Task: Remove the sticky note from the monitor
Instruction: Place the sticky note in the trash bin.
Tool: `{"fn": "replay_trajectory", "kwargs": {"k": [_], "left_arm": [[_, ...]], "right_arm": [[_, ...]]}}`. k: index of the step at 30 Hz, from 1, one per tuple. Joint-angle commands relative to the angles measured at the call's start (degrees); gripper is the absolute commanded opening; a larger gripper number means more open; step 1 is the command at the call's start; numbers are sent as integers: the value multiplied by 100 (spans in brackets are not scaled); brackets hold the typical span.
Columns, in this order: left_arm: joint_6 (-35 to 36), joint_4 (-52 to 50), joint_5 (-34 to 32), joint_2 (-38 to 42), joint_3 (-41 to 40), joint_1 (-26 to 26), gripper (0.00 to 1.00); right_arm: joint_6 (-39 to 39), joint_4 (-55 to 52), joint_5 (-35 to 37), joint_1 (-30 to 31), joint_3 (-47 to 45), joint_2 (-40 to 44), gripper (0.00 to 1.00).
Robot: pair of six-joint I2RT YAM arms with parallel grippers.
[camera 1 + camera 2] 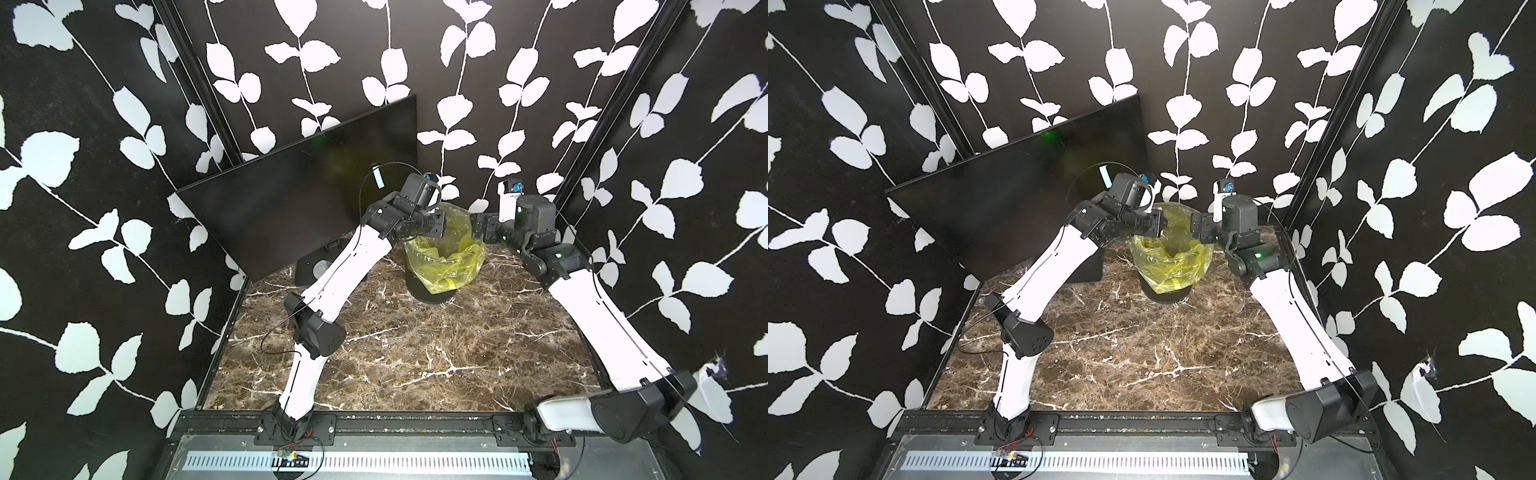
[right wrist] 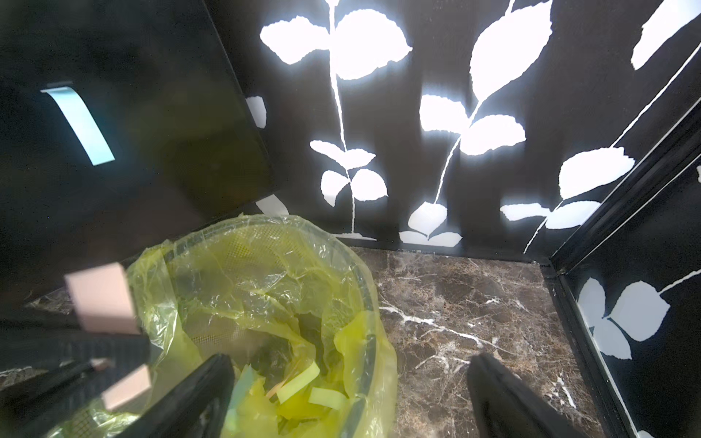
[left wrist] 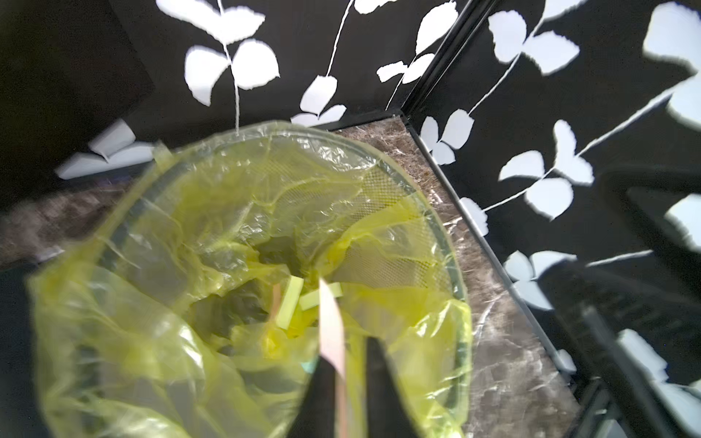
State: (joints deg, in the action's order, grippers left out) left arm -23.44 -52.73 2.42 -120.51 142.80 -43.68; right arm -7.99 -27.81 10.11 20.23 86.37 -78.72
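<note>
- The pink sticky note was off the monitor and lay flat against one of the left fingers. Those fingers stood narrowly parted, with a gap between the paper and the opposite finger.
- I judged the step in hand to be the drop. The paper seemed to cling to that finger by its adhesive rather than being pinched.
- The mouth of the bin sat directly below the fingertips, with its yellow liner spread round them and yellow scraps at the bottom.
- To do it well, I would have spread the fingers wider over the middle of the mouth and not pulled away until the note fell clear.
- If it clung, wiping that finger on the liner's edge seemed safer than a shake, which might have flung the note onto the surface.
- The right fingers stood wide and empty across the bin mouth from the left ones, near enough to pluck the note off.
- A blue sticky note was stuck on the screen behind the left fingers, touched by neither pair.
</note>
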Motion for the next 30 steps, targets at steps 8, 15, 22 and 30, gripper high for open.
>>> {"fn": "replay_trajectory", "kwargs": {"k": [8,15,22,30], "left_arm": [[333,-186,-658,-168,583,-16,71],[249,-357,-1332,120,619,762,78],[188,45,-1973,-49,809,1133,80],[813,899,-3038,-424,914,1088,82]], "right_arm": [[16,331,-79,-10,-106,147,97],[13,418,-296,-12,-65,23,97],[-112,461,-451,-4,155,-199,97],[-267,461,-543,-3,330,-367,97]]}}
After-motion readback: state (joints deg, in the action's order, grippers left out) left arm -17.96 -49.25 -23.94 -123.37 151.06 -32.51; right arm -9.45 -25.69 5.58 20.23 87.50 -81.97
